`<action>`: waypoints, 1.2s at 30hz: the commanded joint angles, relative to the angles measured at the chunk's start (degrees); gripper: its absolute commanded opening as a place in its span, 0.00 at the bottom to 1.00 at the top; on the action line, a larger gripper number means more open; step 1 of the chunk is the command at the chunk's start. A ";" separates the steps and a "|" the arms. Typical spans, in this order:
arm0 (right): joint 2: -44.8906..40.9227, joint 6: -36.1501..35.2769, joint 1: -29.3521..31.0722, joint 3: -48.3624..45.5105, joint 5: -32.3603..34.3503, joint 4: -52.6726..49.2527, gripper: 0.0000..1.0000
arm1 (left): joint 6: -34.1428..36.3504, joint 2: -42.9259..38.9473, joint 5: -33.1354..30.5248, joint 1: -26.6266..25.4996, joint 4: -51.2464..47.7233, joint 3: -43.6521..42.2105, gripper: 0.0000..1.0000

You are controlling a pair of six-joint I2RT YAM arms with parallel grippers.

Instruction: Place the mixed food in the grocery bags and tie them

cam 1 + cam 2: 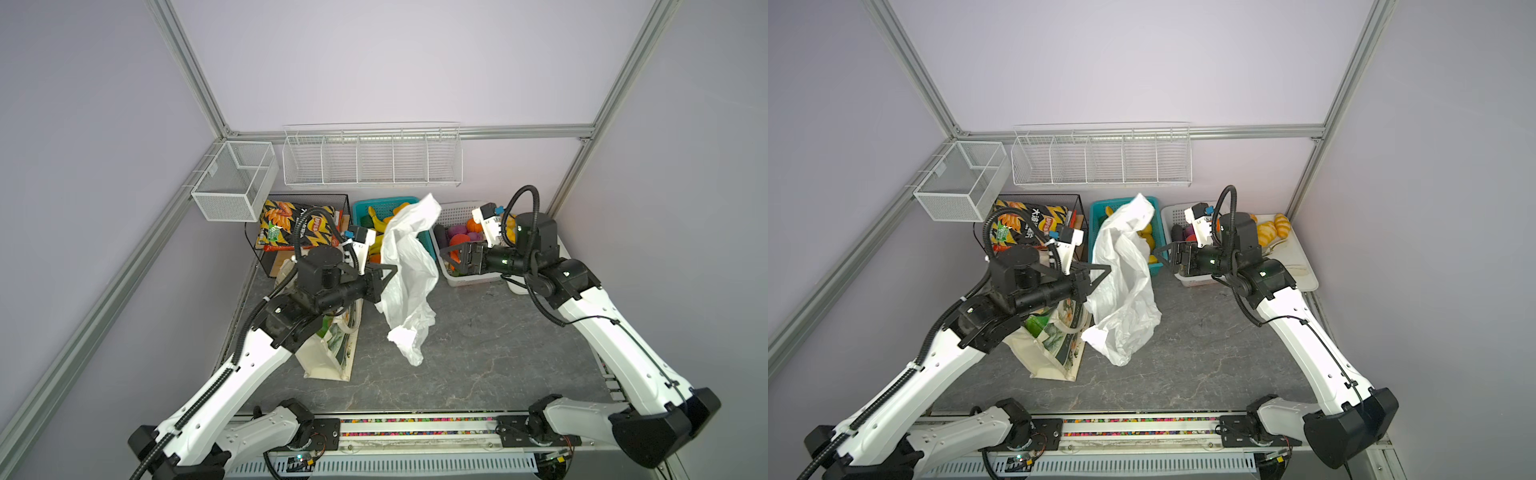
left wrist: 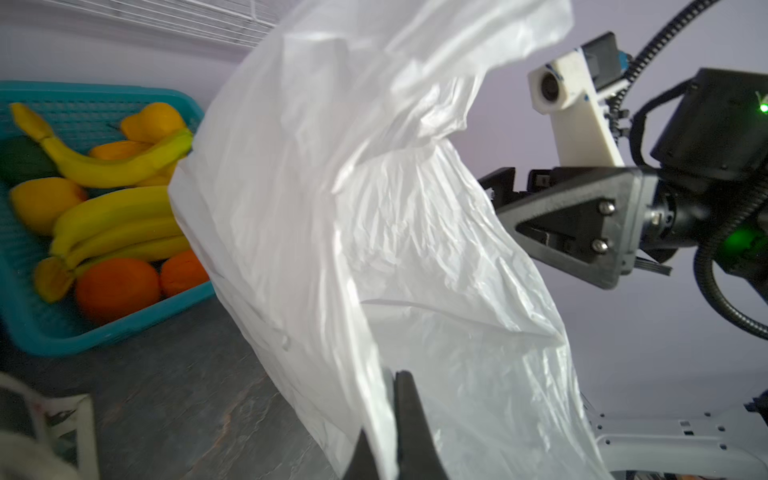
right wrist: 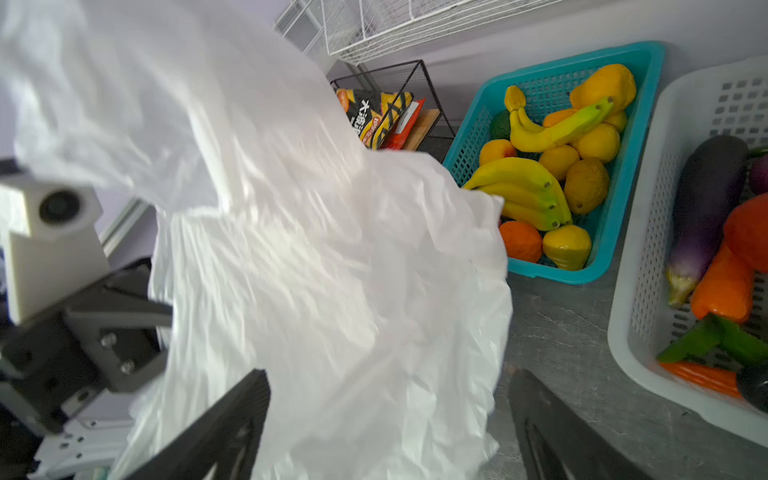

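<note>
A thin white plastic bag [image 1: 409, 270] [image 1: 1125, 291] hangs crumpled above the middle of the table. My left gripper [image 1: 392, 271] [image 1: 1108, 271] [image 2: 392, 399] is shut on the bag's left edge and holds it up. My right gripper [image 1: 445, 258] [image 1: 1160, 259] [image 3: 390, 374] stands open just right of the bag, with loose film [image 3: 332, 270] billowing in front of its spread fingers. The cream canvas tote [image 1: 328, 357] [image 1: 1050, 353] stands open under the left arm. Toy vegetables, a red one [image 1: 459, 241] and a dark eggplant [image 3: 706, 199] among them, sit in a white basket [image 1: 457, 208] [image 3: 648, 291].
A teal basket [image 1: 360, 206] [image 3: 623, 232] of bananas and oranges stands behind the bag. A black wire rack [image 1: 307, 198] at the back left holds a black-and-yellow chip bag [image 1: 299, 224]. White wire shelves [image 1: 374, 162] and a mesh box [image 1: 232, 183] hang on the walls.
</note>
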 commanded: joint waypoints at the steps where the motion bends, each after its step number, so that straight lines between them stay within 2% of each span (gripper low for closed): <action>1: -3.84 -4.69 1.81 -3.62 -3.31 0.72 0.99 | -3.91 0.32 -2.94 0.52 -7.75 -0.37 0.00; 6: -8.82 -1.73 5.83 -14.54 -3.22 9.77 0.95 | -7.70 1.13 0.49 0.46 0.52 -5.12 0.00; 10: -8.07 -4.16 11.78 -14.60 3.94 9.67 0.94 | -9.16 1.55 1.57 0.44 3.34 -6.98 0.00; 14: -5.54 -1.92 12.40 -13.70 13.01 9.24 0.95 | -9.77 1.12 1.60 0.34 4.95 -8.57 0.00; 17: -3.05 0.03 13.09 -13.28 11.18 11.66 0.97 | -10.05 0.90 1.71 0.35 5.31 -8.98 0.00; 20: -0.60 0.39 14.78 -13.20 12.11 13.64 0.99 | -10.31 0.91 2.46 0.35 6.19 -9.40 0.00; 22: 1.39 0.36 14.94 -12.81 13.23 14.50 0.90 | -10.40 0.89 3.52 0.34 6.83 -9.58 0.00; 24: 3.11 -0.38 14.92 -12.50 15.94 14.83 0.69 | -10.13 0.66 4.09 0.35 6.49 -9.39 0.00; 25: 3.76 -0.95 14.89 -12.28 19.29 13.58 0.57 | -9.55 0.51 4.06 0.37 5.46 -8.83 0.00; 27: 4.42 -2.62 14.15 -11.56 28.53 8.21 0.42 | -7.48 -0.30 2.53 0.44 1.11 -6.32 0.00; 30: 2.81 -4.60 10.23 -14.28 34.33 2.73 0.33 | -3.35 -0.33 -1.37 1.61 -12.14 0.84 0.00; 33: 0.03 -4.84 5.50 -18.82 28.11 3.05 0.25 | -1.12 1.37 0.29 5.49 -21.93 6.54 0.00; 36: -0.84 -5.34 5.08 -20.05 22.83 3.82 0.23 | -1.43 2.03 4.86 7.75 -24.40 8.29 0.00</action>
